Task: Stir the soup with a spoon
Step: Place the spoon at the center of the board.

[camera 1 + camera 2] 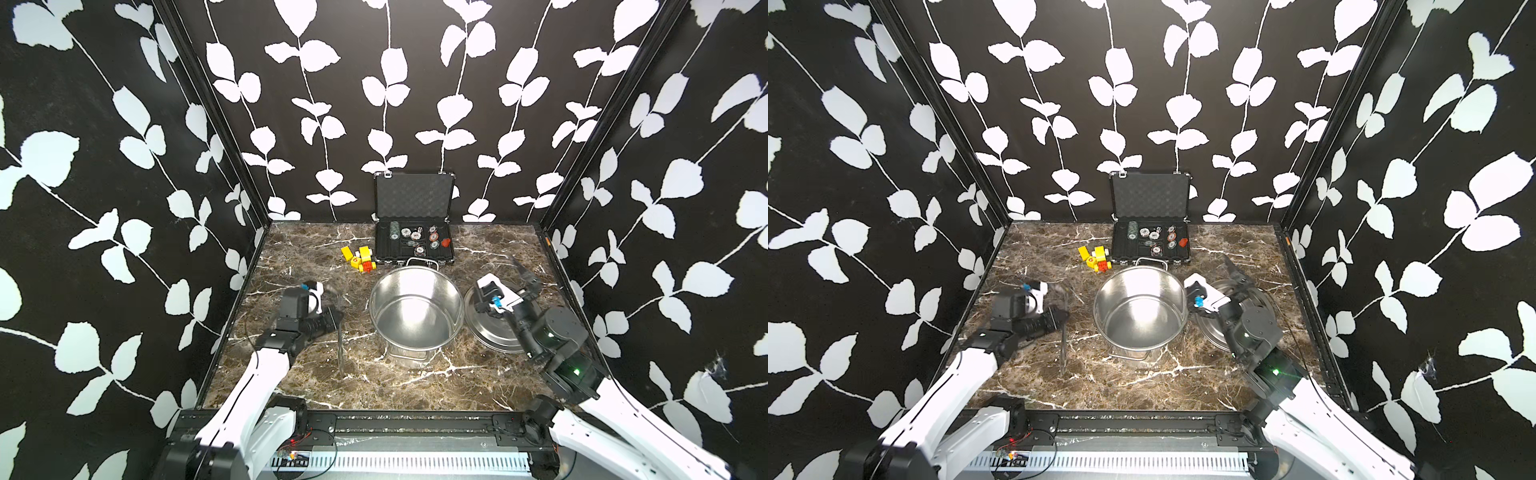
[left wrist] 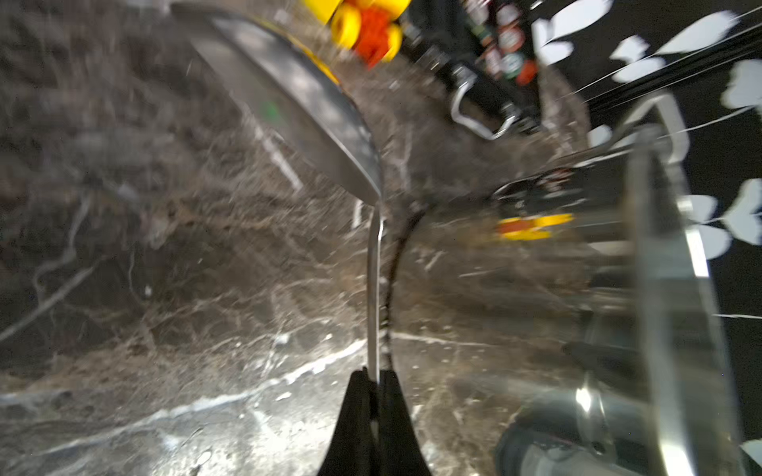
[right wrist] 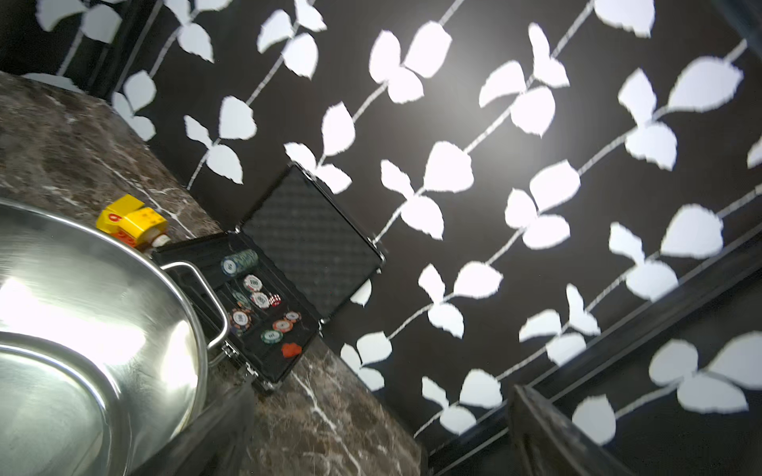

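A large steel pot (image 1: pixel 415 307) (image 1: pixel 1139 309) stands mid-table; its inside is bare shiny steel, and no soup shows. The spoon (image 1: pixel 341 349) (image 1: pixel 1064 345), a long thin steel ladle, is blurred just left of the pot. My left gripper (image 1: pixel 332 320) (image 1: pixel 1059 318) is shut on its handle. The left wrist view shows the gripper (image 2: pixel 375 373) clamped on the handle (image 2: pixel 374 288), with the bowl (image 2: pixel 288 103) beyond and the pot wall (image 2: pixel 668 288) beside it. My right gripper (image 1: pixel 527 278) (image 1: pixel 1239 277) (image 3: pixel 379 437) stands open and empty, right of the pot (image 3: pixel 82 288).
A flat steel lid (image 1: pixel 490 336) (image 1: pixel 1212 332) lies on the marble table right of the pot, under the right arm. An open black case of poker chips (image 1: pixel 413 245) (image 3: pixel 264 313) stands at the back. Yellow and red toy blocks (image 1: pixel 359 259) (image 2: pixel 363 24) lie left of it.
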### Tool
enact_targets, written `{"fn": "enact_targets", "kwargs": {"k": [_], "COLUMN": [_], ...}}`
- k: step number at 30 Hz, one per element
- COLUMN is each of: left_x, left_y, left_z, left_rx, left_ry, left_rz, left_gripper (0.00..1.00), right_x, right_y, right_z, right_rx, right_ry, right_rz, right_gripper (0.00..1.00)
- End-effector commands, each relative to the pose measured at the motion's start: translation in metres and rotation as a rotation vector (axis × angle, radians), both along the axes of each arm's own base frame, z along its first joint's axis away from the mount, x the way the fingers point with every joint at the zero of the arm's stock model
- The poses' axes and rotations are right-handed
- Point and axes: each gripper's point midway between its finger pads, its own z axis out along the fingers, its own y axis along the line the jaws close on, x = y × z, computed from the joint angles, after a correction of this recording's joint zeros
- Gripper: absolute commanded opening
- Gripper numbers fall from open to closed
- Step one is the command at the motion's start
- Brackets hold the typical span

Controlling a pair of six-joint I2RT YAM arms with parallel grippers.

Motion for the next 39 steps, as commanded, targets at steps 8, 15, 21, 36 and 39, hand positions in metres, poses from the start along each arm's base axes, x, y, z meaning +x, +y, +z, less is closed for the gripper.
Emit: {"fn": "enact_targets", "kwargs": {"k": [8,15,21,36,39], "left_x": [0.041,0.037,0.025,0.024,0.026], "left_y": [-0.030,-0.029,-0.017,0.023,0.044], "left_z": [-0.040,-0.070,-0.083,-0.020,0.022], "left_rx": [-0.045,-0.047,0.023,0.189,0.276], "left_ry": [-0.185,-0.155,-0.117,-0.261,-0.378], "left_rz": [-0.102,-0.094,-0.068,0.085,0.164], "left_gripper": [0.00,0.00,0.09,0.59,0.94], "right_x": [0.008,0.012,0.017,0.050,0.055], "right_y": [-0.041,-0.048,-0.054,-0.101,-0.118], "right_z": [-0.052,-0.071,-0.083,-0.109,-0.119], "right_rx": [0.269,0.271,0.314,0.464,0.533], "right_ry": [0.152,0.204,0.225,0.352,0.385], "right_rz": [-0.098,-0.125,-0.150,-0.336,-0.391], "right_gripper": [0.97,0.98,0.98,1.00,1.00]}}
